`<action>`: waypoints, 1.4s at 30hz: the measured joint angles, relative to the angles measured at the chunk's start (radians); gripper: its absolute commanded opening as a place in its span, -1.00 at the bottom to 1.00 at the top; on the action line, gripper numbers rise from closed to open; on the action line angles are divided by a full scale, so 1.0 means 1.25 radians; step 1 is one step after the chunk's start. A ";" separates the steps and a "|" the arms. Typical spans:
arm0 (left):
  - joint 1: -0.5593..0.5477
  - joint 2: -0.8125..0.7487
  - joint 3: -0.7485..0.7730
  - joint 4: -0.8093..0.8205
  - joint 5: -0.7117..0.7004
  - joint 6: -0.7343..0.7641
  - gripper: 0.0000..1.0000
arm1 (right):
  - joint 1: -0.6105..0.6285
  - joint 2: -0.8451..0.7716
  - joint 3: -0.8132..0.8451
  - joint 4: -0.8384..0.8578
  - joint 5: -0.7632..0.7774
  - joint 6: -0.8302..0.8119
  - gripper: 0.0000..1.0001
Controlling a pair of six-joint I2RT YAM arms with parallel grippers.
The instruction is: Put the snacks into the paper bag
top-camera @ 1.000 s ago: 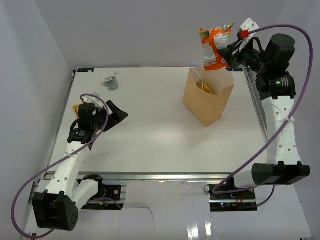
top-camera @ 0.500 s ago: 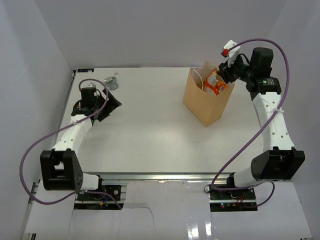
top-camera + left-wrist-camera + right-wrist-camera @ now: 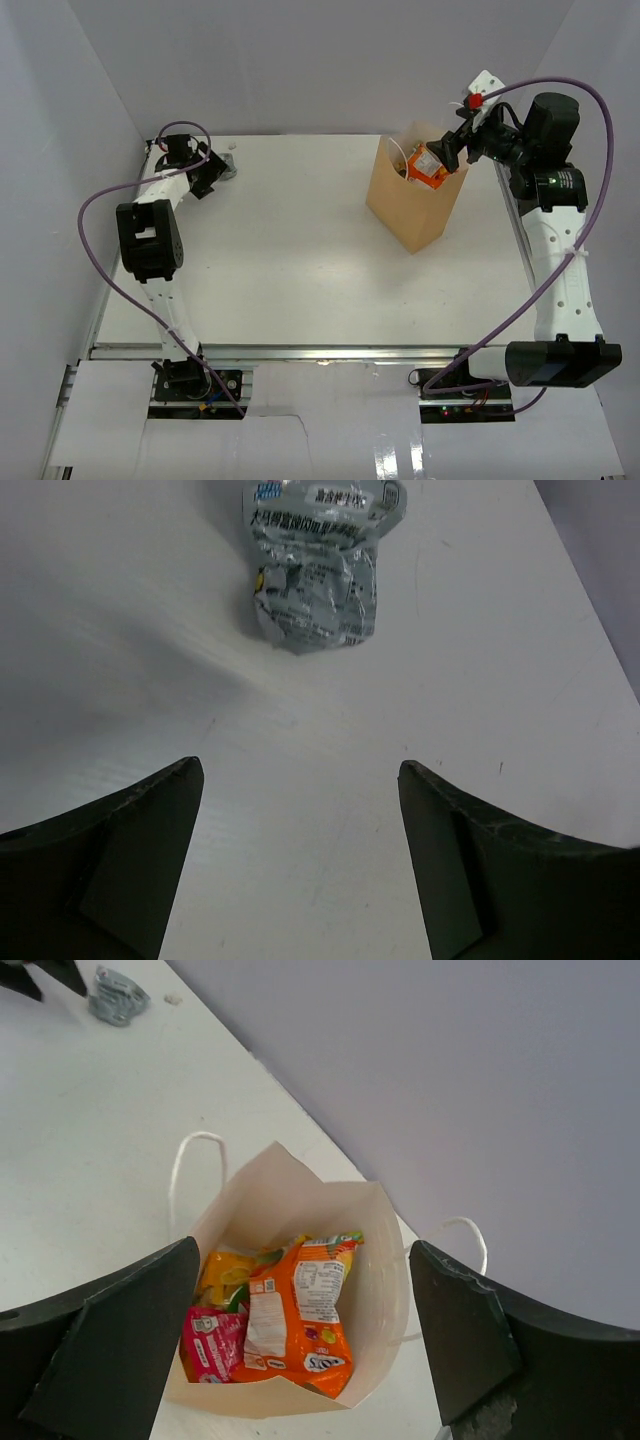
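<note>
Near the far right corner of the table (image 3: pixel 300 260): paper bag (image 3: pixel 412 205), upright, mouth open, open surface along its left and near sides. Inside: orange-white bag (image 3: pixel 298 1320) on top (printed side up), pink wrapper (image 3: pixel 212 1338) and yellow packet (image 3: pixel 228 1272) beside it. Above the mouth: right gripper (image 3: pixel 302 1250), jaws wide apart, holding nothing. By the far left corner: silver foil packet (image 3: pixel 318 570), flat, close to the far edge. Just short of it: left gripper (image 3: pixel 298 780), jaws spread wide, gripping nothing, clear of the packet. Between the two arms, broad open surface.
</note>
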 measured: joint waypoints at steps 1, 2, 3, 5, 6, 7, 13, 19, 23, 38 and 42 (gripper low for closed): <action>0.000 0.028 0.026 0.011 0.001 -0.003 0.73 | 0.000 -0.011 -0.001 0.000 -0.011 0.005 0.81; 0.000 0.062 0.059 0.017 -0.001 -0.007 0.72 | 0.000 -0.023 -0.006 0.002 -0.023 0.010 0.81; 0.000 0.086 0.079 0.027 -0.002 -0.009 0.72 | 0.000 -0.031 -0.012 0.002 -0.031 0.013 0.81; 0.000 0.131 0.118 0.036 -0.013 -0.009 0.71 | -0.004 -0.044 -0.026 0.002 -0.049 0.021 0.81; 0.000 0.152 0.137 0.040 -0.018 -0.006 0.69 | -0.008 -0.045 -0.031 0.001 -0.058 0.023 0.81; 0.000 0.170 0.151 0.046 -0.027 0.000 0.68 | -0.014 -0.045 -0.036 0.001 -0.064 0.025 0.81; 0.002 0.237 0.244 0.064 -0.056 0.049 0.26 | -0.033 -0.037 -0.056 -0.007 -0.091 0.041 0.81; 0.004 0.297 0.300 0.083 -0.045 0.078 -0.19 | -0.035 -0.036 -0.056 -0.007 -0.121 0.049 0.81; 0.006 0.300 0.297 0.092 -0.020 0.085 -0.59 | -0.038 -0.036 -0.055 -0.010 -0.157 0.053 0.81; 0.004 -0.096 -0.353 0.367 0.294 0.025 -1.00 | 0.097 0.003 0.031 -0.173 -0.258 0.023 0.89; -0.059 -0.323 -0.562 0.466 0.367 -0.024 -1.00 | 0.236 0.045 0.045 -0.198 -0.179 0.039 0.91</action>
